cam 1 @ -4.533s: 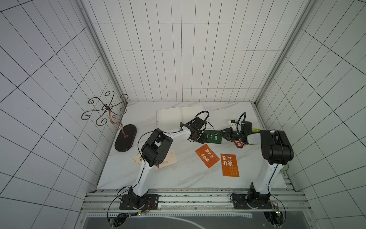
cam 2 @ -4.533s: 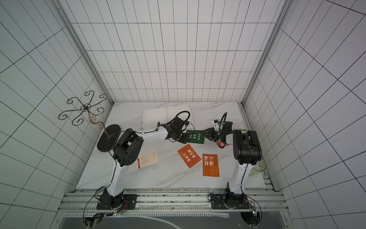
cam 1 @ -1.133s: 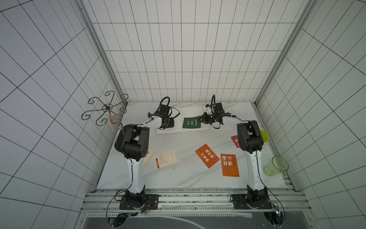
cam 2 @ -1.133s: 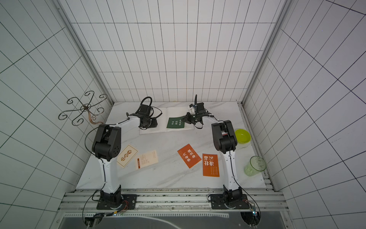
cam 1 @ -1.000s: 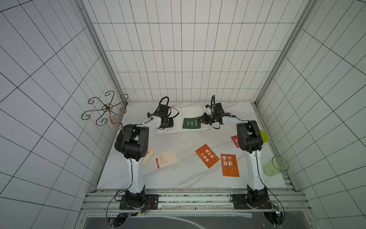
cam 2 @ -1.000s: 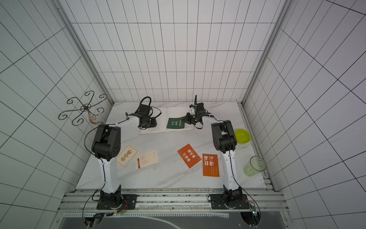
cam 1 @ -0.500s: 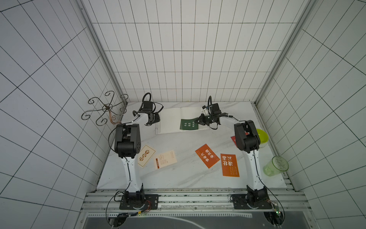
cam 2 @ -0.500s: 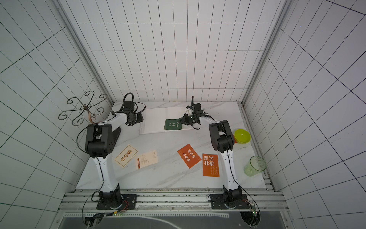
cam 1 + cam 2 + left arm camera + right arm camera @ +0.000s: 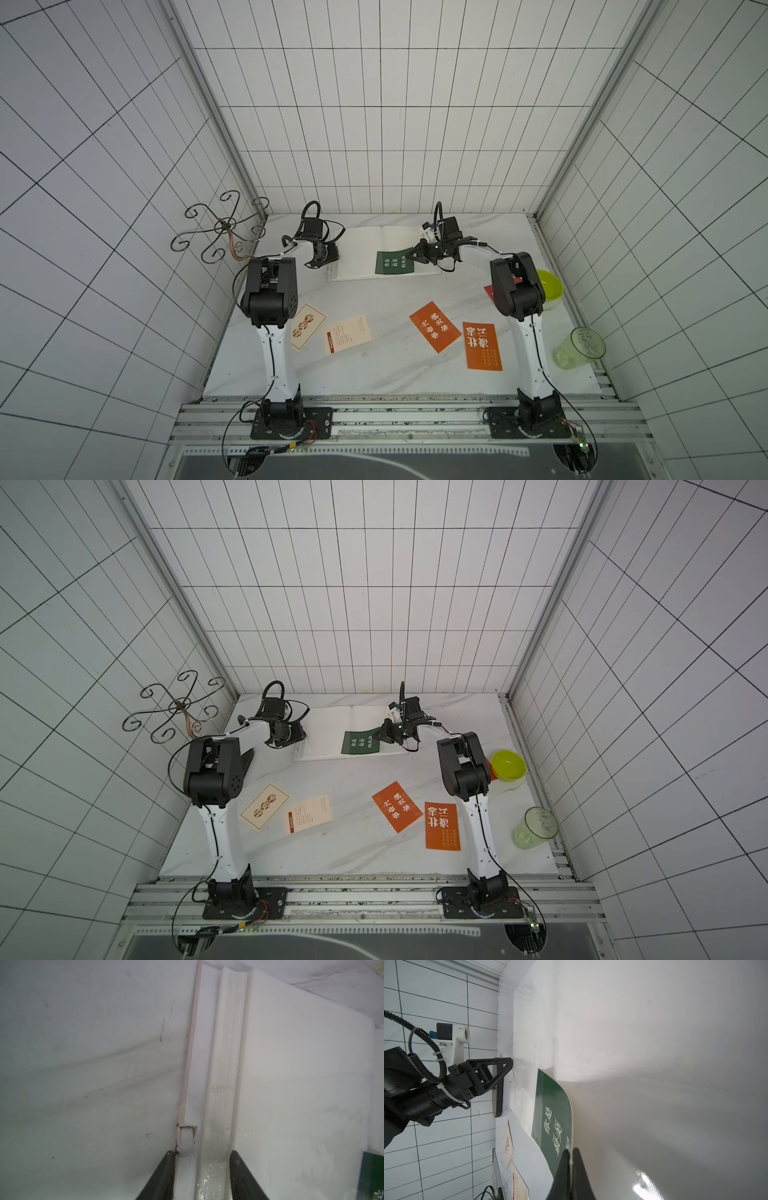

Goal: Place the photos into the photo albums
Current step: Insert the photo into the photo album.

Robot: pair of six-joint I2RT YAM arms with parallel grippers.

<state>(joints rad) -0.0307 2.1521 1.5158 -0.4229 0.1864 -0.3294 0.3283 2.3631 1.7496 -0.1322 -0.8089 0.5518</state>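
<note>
Open album point(image 9: 360, 257) at far centre, 1 green card point(image 9: 395, 263) resting on its right page, long axis left to right, right pincer point(image 9: 416, 257) pinching card's right edge, left pincer point(image 9: 332, 260) part open at album's left edge, green bowl point(image 9: 557, 291) and cup point(image 9: 579, 351) at right.

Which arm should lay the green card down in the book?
Right. Its pincer pinches the green card over the open book's page, while the left pincer is part open at the book's edge.
</note>
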